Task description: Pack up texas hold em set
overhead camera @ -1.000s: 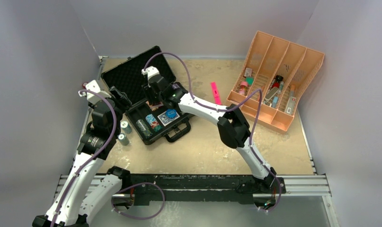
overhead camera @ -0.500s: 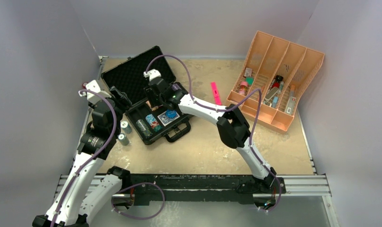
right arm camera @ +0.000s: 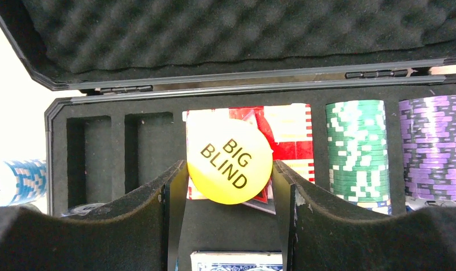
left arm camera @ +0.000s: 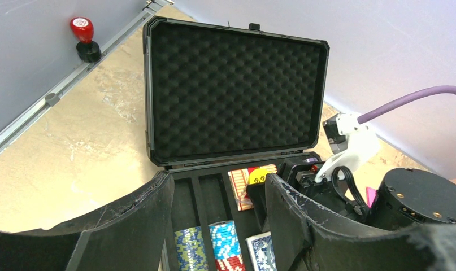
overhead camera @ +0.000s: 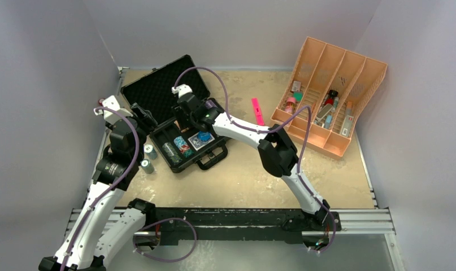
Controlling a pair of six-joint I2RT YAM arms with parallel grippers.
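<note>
The black case (overhead camera: 157, 87) lies open at the back left, its foam lid (left arm camera: 231, 90) upright. My right gripper (right arm camera: 230, 186) hangs over the base, opening around a yellow "BIG BLIND" disc (right arm camera: 229, 161) that touches both fingertips above the red deck (right arm camera: 287, 132). Green chips (right arm camera: 356, 147) and purple chips (right arm camera: 434, 147) fill slots to the right, and a blue deck (right arm camera: 237, 261) lies nearer. My left gripper (left arm camera: 220, 192) stands open at the case's left end, with nothing between its fingers. Two chip stacks (overhead camera: 150, 151) stand on the table outside the case.
An orange divided tray (overhead camera: 333, 101) with small items stands at the back right. A pink marker (overhead camera: 257, 110) lies between it and the case. A red knob (left arm camera: 82, 28) sits on the rail by the left wall.
My right gripper has shifted slightly over the case with the yellow disc between its fingers. The left arm has not moved.
</note>
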